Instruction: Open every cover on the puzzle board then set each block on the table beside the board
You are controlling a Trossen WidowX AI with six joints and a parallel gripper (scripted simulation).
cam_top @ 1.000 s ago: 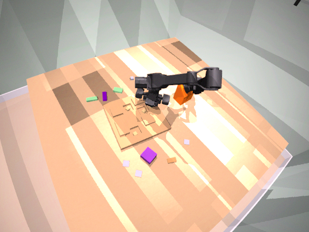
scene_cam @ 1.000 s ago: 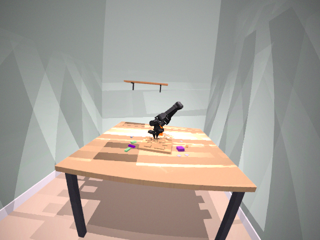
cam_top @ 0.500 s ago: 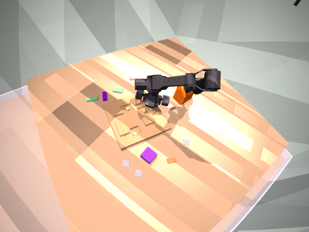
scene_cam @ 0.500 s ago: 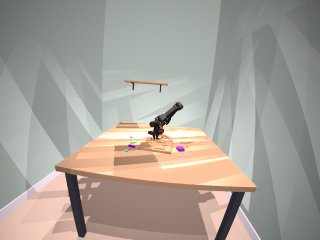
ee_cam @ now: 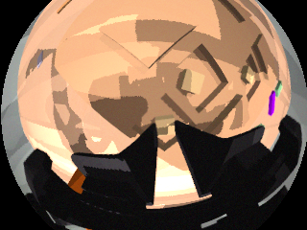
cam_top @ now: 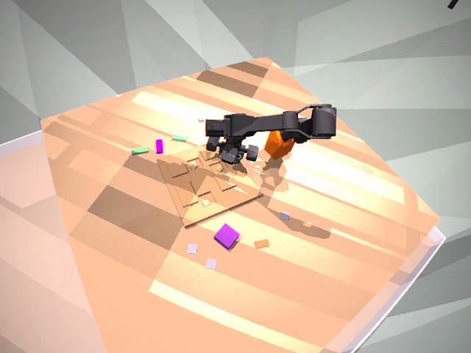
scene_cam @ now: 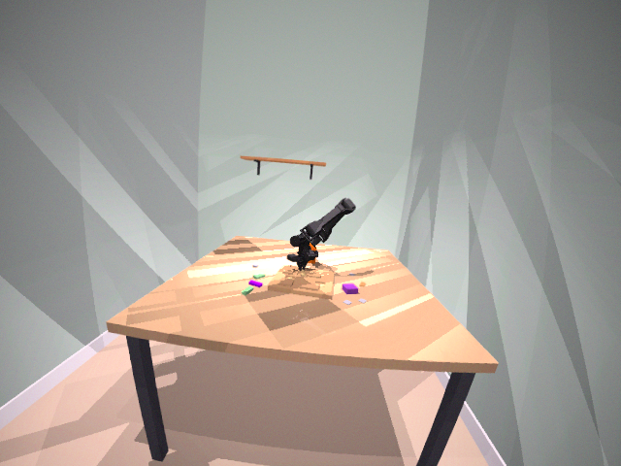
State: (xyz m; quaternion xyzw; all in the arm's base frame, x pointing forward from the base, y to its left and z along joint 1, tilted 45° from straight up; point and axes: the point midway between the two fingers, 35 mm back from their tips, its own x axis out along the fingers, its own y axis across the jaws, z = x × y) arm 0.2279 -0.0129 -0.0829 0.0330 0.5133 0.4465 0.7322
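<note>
The wooden puzzle board (cam_top: pixel 238 197) (scene_cam: pixel 301 290) lies flat on the table, with several angular edges and recesses on it; I cannot tell covers from wells. My gripper (cam_top: pixel 232 162) (scene_cam: pixel 301 268) (ee_cam: pixel 165 126) points down at the board's far part in the top view. It is shut on a small olive-tan block (ee_cam: pixel 164 119) low at the board; its lower part is hidden by the fingertips. Another olive-tan block (ee_cam: pixel 193 81) (cam_top: pixel 219 168) sits close by inside angular edges. A third (cam_top: pixel 194 166) (ee_cam: pixel 247 75) sits farther left, and one more (cam_top: pixel 205 202) is near the board's front edge.
A large purple block (cam_top: pixel 227 235) (scene_cam: pixel 349 288), an orange piece (cam_top: pixel 261 243) and pale squares (cam_top: pixel 192 248) (cam_top: pixel 210 263) lie in front of the board. Green bars (cam_top: pixel 140 151) (cam_top: pixel 179 137) and a purple bar (cam_top: pixel 159 145) lie left. An orange object (cam_top: pixel 278 145) stands beneath the arm.
</note>
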